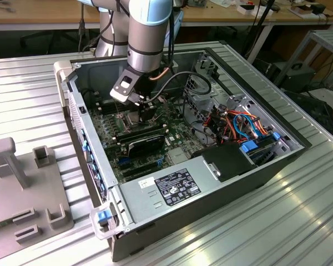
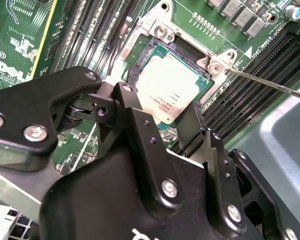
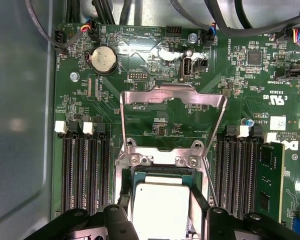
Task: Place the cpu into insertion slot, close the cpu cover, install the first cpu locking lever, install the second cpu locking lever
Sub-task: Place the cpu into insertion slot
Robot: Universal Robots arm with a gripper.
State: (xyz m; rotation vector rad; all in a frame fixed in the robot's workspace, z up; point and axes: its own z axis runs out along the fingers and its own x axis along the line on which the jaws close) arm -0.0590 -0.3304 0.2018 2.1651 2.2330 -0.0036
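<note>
1. While the arm reaches down into the open computer case [image 1: 227,194], the gripper [image 1: 143,115] hangs at about ten o'clock from the case's middle in the exterior view. The power supply box [image 1: 155,191] lies at roughly five o'clock from it.
2. In the second wrist view the fingers [image 2: 135,112] are set no wider than the chip and bear on two opposite edges of the cpu [image 2: 172,85]. I judge this an edge grip, chosen so that the metal top and the underside go untouched.
3. The cpu lies within the insertion slot [image 2: 182,44], its green border square with the dark frame. Whether it is fully seated or held just above cannot be told.
4. In the first wrist view the cpu cover [image 3: 172,92] stands swung up on its hinge, the board showing through its window. That leaves the socket open from above.
5. A thin locking lever [image 2: 270,82] juts free beside the socket, not hooked down. Closing the cover and both levers are, by my reading, not yet done.
</note>
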